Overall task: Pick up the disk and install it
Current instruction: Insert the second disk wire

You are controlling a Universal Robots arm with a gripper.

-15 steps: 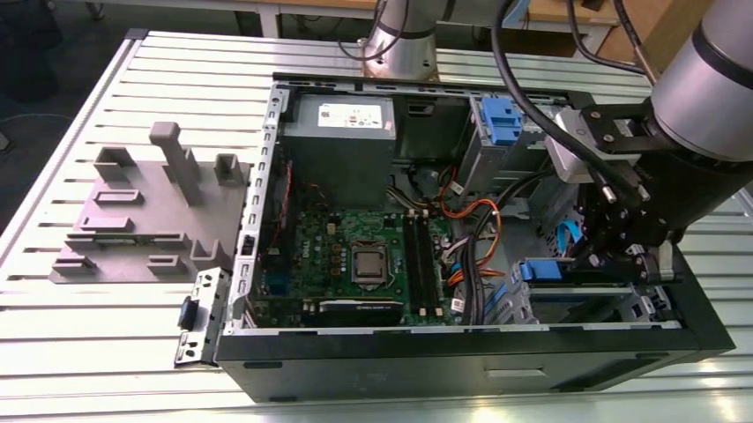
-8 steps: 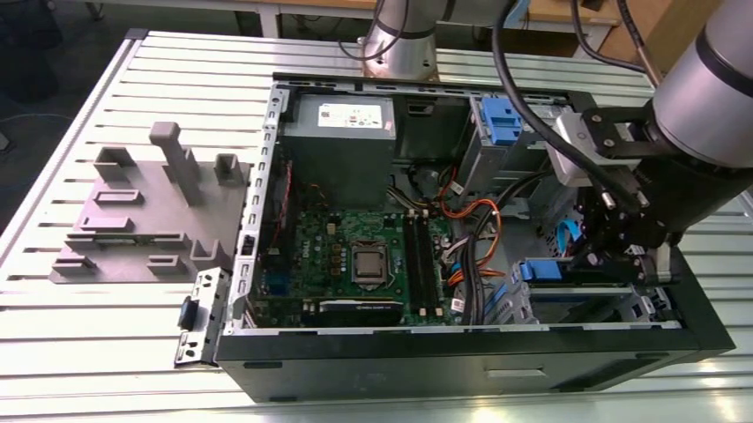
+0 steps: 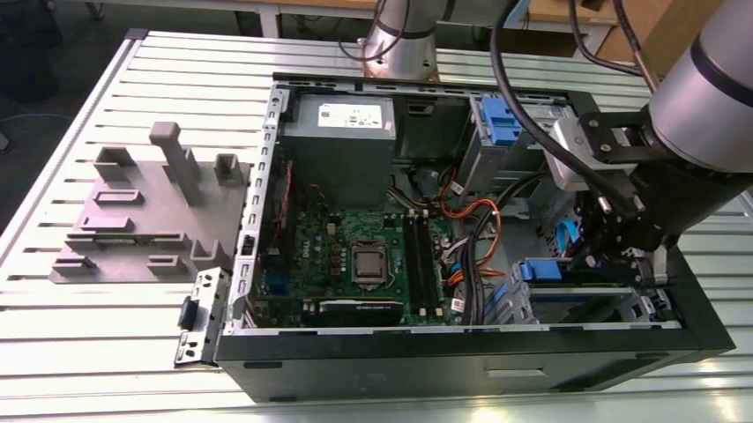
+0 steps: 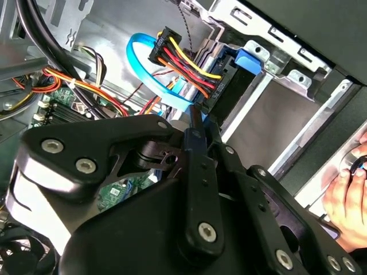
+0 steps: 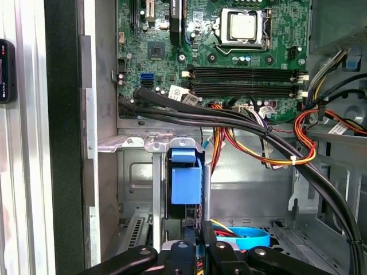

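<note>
The disk (image 5: 186,182) stands on edge in the drive bay (image 5: 132,143) of the open computer case (image 3: 471,361), at the exterior view's right. It is a dark slab framed by a blue plastic carrier, with a blue end tab facing outward. The gripper (image 5: 193,235) sits right at its near end, its fingers (image 4: 194,137) drawn close together with only a narrow gap. A blue data cable (image 4: 136,64) curls just beside the disk.

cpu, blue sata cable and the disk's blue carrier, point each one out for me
cpu (image 5: 243,26): first wrist view, on its silver metal lid.
blue sata cable (image 4: 142,74): second wrist view, on the outer curve of its loop.
disk's blue carrier (image 5: 186,180): first wrist view, on its blue end tab.
</note>
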